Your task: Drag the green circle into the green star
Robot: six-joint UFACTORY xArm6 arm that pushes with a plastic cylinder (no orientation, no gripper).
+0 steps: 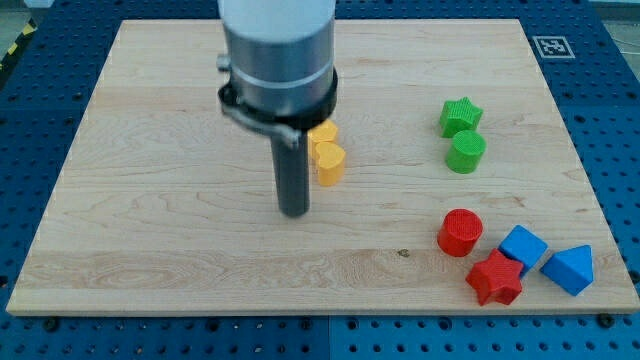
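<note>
The wooden board (150, 150) is big, and my tip (294, 211) stands near its middle, well apart from the green circle (465, 152). The green circle sits at the view's right, just below the green star (460, 116), seemingly touching it already. A hard push could knock the star away. My rod stands straight up, holding nothing, just left of two yellow blocks (326, 155).
</note>
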